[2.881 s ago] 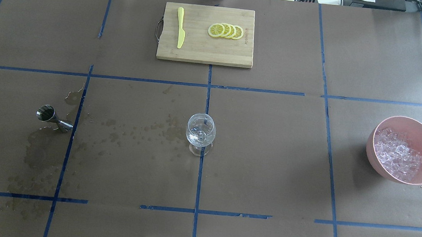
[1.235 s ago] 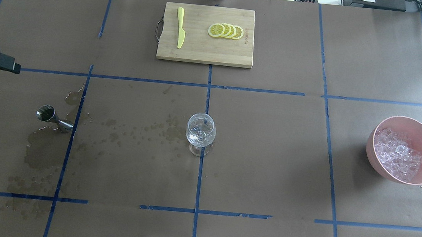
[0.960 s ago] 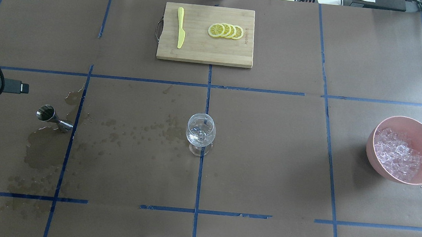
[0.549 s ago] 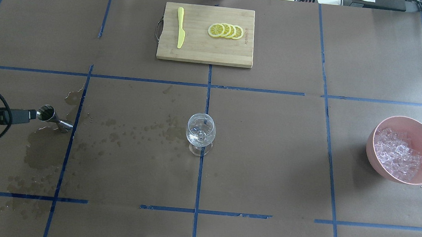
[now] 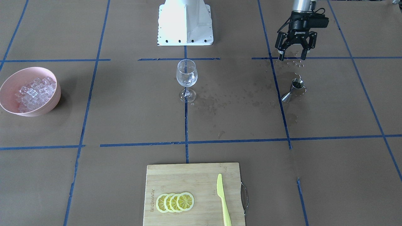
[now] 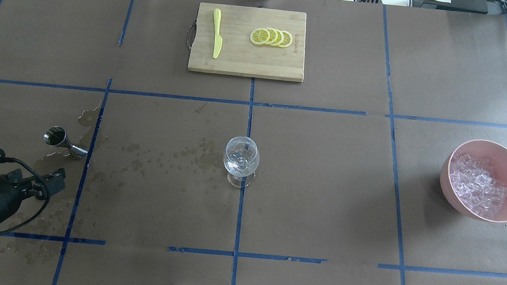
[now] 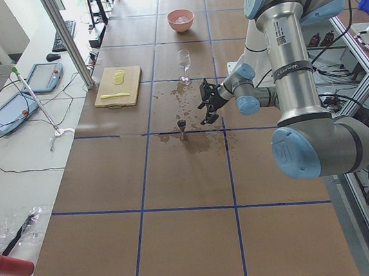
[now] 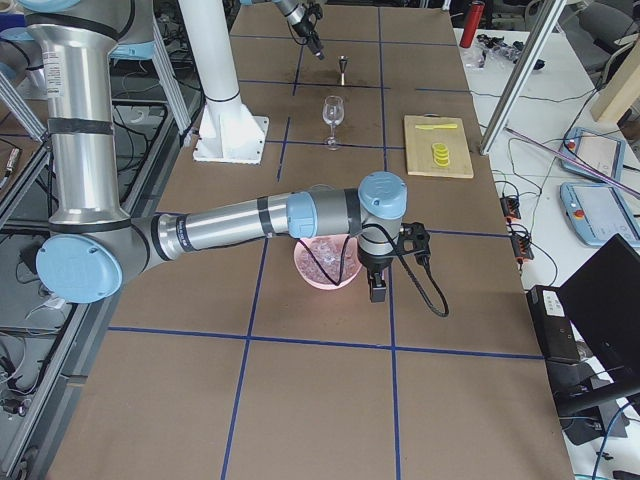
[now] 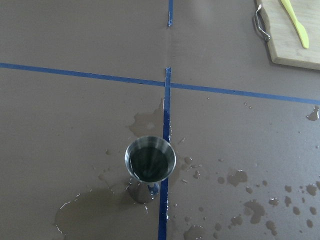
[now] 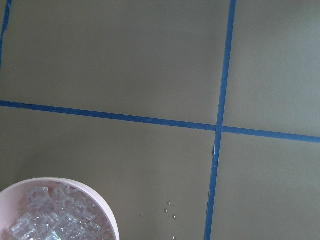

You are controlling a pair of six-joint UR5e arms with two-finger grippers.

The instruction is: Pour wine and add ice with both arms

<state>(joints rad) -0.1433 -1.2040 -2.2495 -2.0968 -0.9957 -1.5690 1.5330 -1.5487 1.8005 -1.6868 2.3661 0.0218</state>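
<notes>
Hovering spread-fingered and empty, left gripper [image 5: 292, 57] just robot-side of the jigger [image 5: 294, 89] of wine [image 9: 150, 163], not touching

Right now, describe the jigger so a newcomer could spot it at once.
Start at the wine glass mid-table and follow the wet splashes toward the left gripper. There stands the jigger: small, steel, hourglass-shaped, the only metal vessel, holding the wine.

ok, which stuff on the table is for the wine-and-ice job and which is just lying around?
For the job: jigger holding the wine, wine glass, pink bowl, ice, left gripper, open, apart from the jigger.
Lying about: cutting board, lemon slices, yellow knife.
</notes>
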